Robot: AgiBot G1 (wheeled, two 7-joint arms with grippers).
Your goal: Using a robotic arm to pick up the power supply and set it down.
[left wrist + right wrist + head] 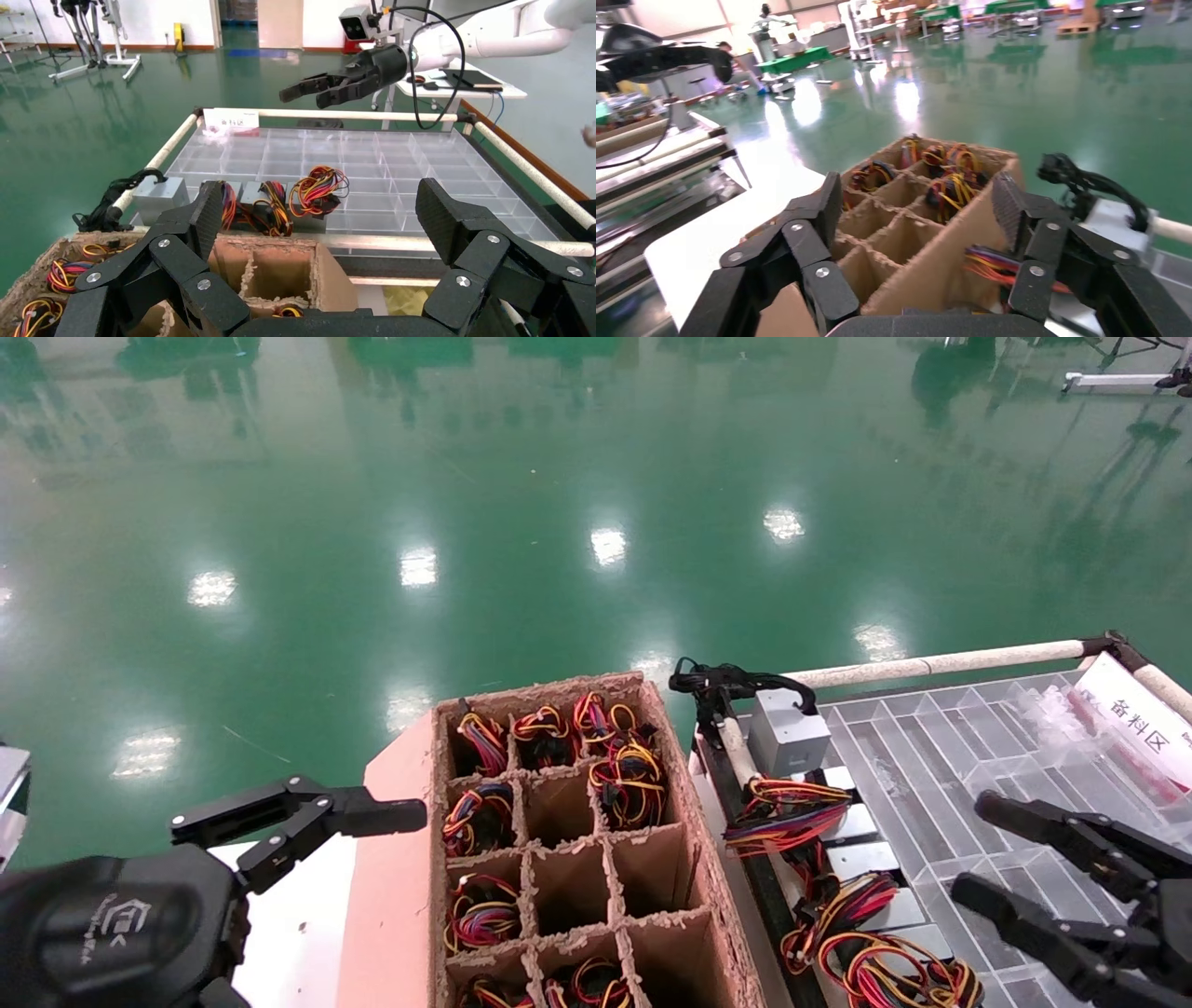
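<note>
left gripper [307,822]: fingers spread, empty | right gripper [1015,854]: fingers spread above clear compartment tray

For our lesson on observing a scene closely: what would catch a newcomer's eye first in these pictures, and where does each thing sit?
First, the brown cardboard divider box in the middle, many of its cells stuffed with red, yellow and black wire bundles. To its right, power supplies with the same bright wires lie in a row along the near edge of a clear compartment tray. The open left gripper and right gripper hang on either side, both empty, above a glossy green floor.
</note>
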